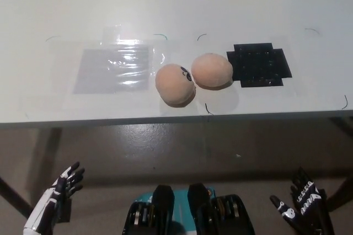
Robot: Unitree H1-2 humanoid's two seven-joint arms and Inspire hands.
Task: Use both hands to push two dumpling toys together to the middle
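dumplings (193,80) touching, mid-table near the front edge | I judge the push done (nothing left that I can see) | left hand (60,188) and right hand (302,208) low, fingers spread, empty

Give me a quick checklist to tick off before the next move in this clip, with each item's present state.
1. Two dumpling toys together: ok. The left dumpling toy and the right dumpling toy touch.
2. Toys in the middle, between the clear plastic sheet and the black mat: ok.
3. Toys safe from the table front edge: cannot tell; the left one sits near it.
4. Left hand off the table: ok, low at the lower left, fingers apart.
5. Right hand off the table: ok, low at the lower right, open.
6. Either hand holding anything: ok, neither does.
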